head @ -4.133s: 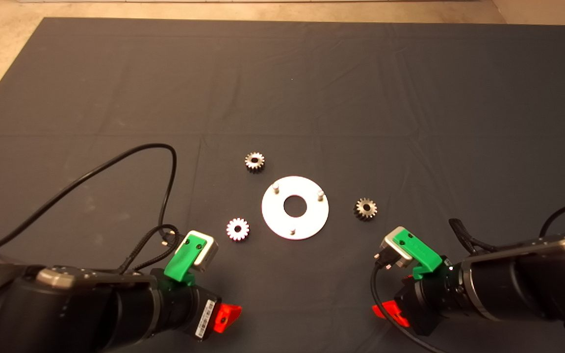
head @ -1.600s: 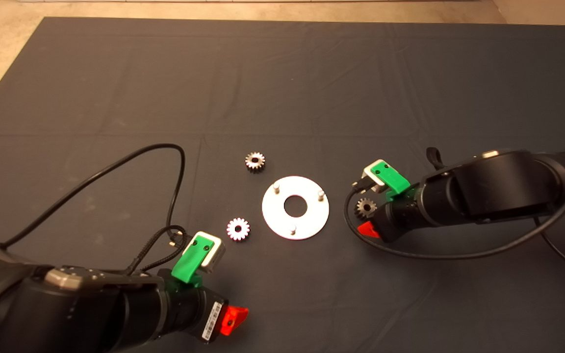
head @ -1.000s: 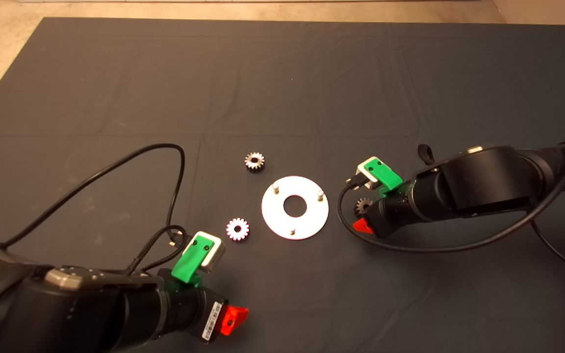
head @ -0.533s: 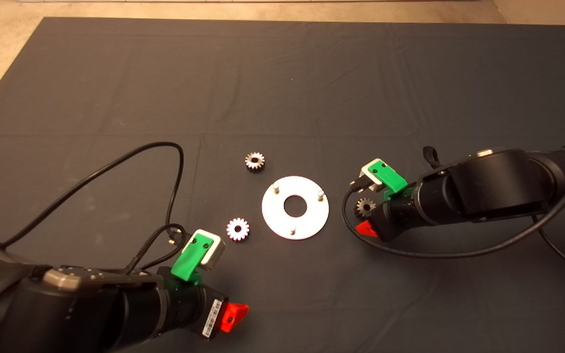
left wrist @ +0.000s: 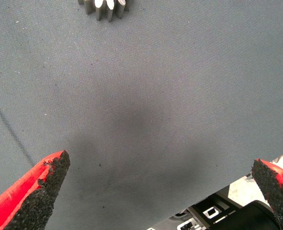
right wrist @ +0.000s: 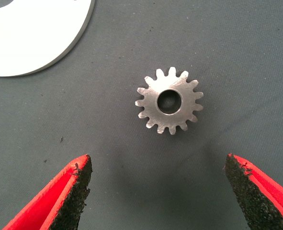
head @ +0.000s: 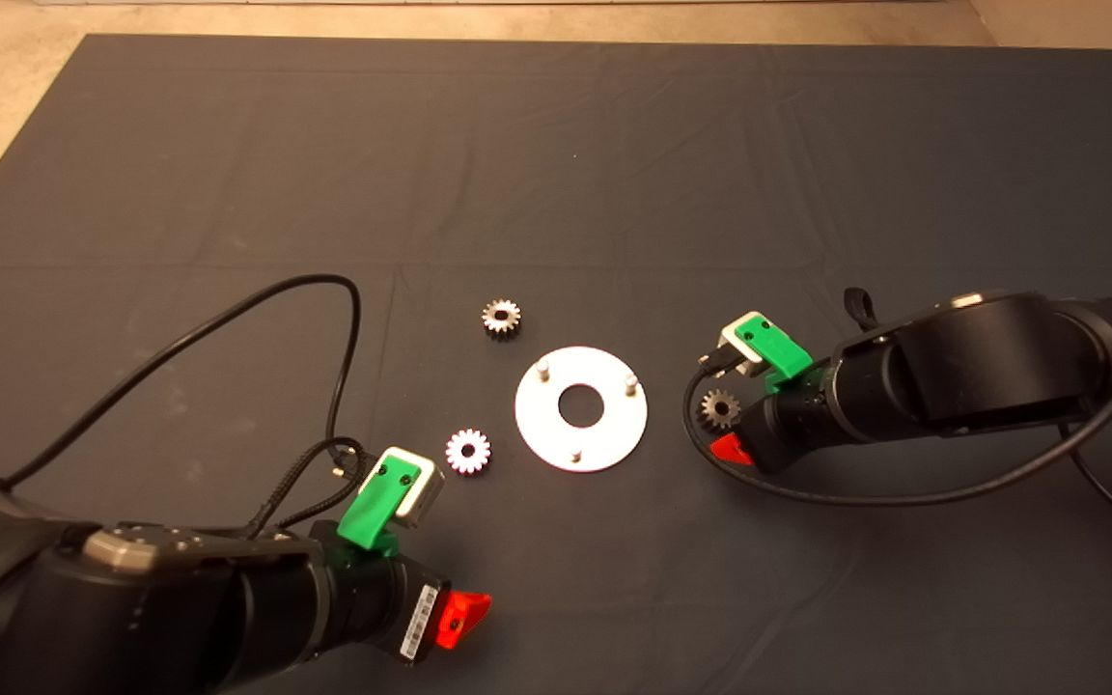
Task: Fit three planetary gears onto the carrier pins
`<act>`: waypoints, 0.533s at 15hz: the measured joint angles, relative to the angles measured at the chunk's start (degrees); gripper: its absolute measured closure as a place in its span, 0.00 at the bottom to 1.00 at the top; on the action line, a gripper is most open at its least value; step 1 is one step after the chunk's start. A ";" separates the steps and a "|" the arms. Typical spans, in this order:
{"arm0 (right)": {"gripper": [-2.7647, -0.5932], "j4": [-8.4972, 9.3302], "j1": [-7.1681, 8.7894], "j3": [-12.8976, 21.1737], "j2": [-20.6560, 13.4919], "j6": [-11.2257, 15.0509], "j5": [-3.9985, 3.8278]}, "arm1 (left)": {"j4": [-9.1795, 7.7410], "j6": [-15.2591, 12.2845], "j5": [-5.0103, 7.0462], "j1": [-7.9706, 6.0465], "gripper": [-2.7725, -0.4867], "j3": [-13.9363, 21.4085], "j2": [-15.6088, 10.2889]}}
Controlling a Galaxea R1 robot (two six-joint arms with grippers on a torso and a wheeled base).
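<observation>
In the head view we see the disc [head: 581,409] lying flat on the dark mat [head: 556,174], a little below the middle of the frame, with its three carrier pins [head: 543,371] standing bare in a triangle around the big centre hole. None of the planetary gears sits on a pin. One gear [head: 501,317] lies just above and left of the disc, a second gear [head: 468,451] lies to its lower left, and a third gear [head: 719,409] lies to its right, all three flat on the mat and apart from the disc.

Our right gripper [head: 732,436] reaches in from the right edge and sits just beside the third gear. In the right wrist view that gear [right wrist: 169,102] lies flat with its centre hole up, ahead of the gap between the two red fingers [right wrist: 69,194], which stand wide apart and touch nothing; the edge of the disc [right wrist: 40,38] shows near the gear. How far above the mat these fingers hang we cannot say with any confidence.

Our left gripper [head: 459,618] waits at the lower left of the head view. Its fingers [left wrist: 33,196] are spread wide over bare mat, with a few gear teeth [left wrist: 105,6] showing at the frame's edge.
</observation>
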 joint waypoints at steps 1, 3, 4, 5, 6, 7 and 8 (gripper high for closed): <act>0.33 0.00 0.00 -0.37 0.00 -0.37 0.00 | 0.00 0.00 0.00 0.00 0.01 0.00 0.00; 0.33 -0.02 -0.02 -1.86 0.00 -0.86 0.00 | 0.00 0.00 0.00 0.00 0.01 0.00 0.06; 0.33 -0.06 -0.02 -2.66 0.00 -1.23 -0.01 | 0.01 0.00 0.00 0.00 0.01 0.00 0.06; 0.33 -0.20 -0.02 -3.36 0.02 -1.35 -0.01 | 0.01 0.00 0.00 0.00 0.01 0.00 0.06; 0.33 -0.24 -0.03 -3.84 0.02 -1.46 -0.01 | 0.01 0.00 0.00 0.00 0.01 0.00 0.06; 0.33 -0.27 -0.05 -4.15 0.02 -1.66 -0.01 | 0.01 0.00 0.00 0.00 0.01 0.00 0.06; 0.33 -0.29 -0.05 -4.47 0.02 -1.74 0.00 | 0.01 0.00 0.00 0.00 0.01 0.00 0.06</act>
